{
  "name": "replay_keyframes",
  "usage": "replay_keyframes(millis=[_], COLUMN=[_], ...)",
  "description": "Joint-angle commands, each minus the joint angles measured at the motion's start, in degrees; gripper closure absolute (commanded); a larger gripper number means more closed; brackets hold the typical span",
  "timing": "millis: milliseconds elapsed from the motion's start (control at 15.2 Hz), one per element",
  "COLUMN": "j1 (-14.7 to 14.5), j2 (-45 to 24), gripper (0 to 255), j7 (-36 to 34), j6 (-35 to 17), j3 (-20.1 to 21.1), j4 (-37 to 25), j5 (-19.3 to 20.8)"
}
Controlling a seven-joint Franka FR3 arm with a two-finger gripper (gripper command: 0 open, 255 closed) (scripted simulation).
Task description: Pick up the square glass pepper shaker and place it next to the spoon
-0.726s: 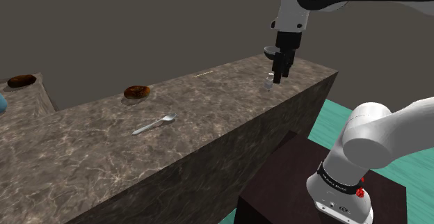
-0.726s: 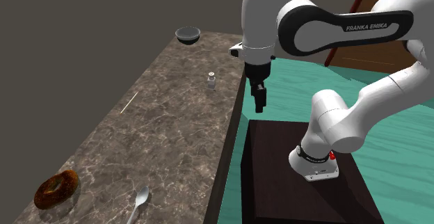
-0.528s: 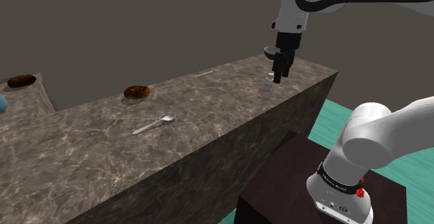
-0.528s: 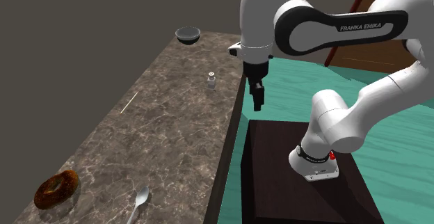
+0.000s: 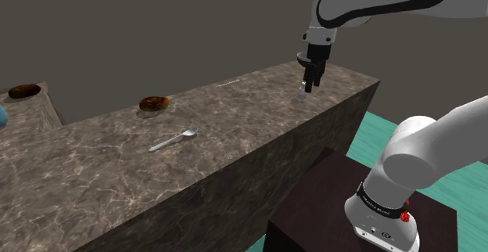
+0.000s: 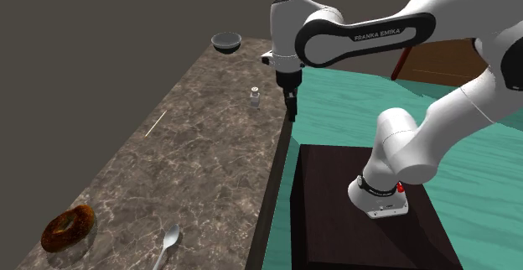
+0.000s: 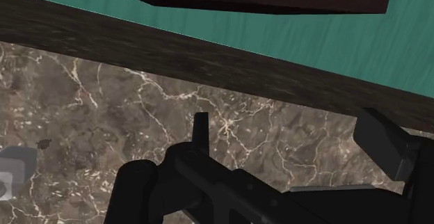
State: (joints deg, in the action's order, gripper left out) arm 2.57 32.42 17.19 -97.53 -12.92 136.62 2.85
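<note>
Pepper shaker (image 6: 254,97) upright on marbled counter (image 6: 193,168), near the edge facing the stand (image 6: 335,235); just beside the gripper (image 6: 292,116), outside its spread, empty fingers (image 7: 200,126). "FRANKA EMIKA" on the arm (image 6: 381,35). Spoon (image 6: 170,239) well apart, open marble between.
</note>
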Motion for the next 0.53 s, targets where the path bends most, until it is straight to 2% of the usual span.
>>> replay_keyframes(millis=[0,462], j1=[0.5,2.0], j2=[-2.9,-14.8], gripper=[0,0], j7=[2.2,10.1], j6=[-1.8,-8.6], j3=[-1.8,-8.1], j4=[-1.3,-6.9], j5=[1.0,2.3])
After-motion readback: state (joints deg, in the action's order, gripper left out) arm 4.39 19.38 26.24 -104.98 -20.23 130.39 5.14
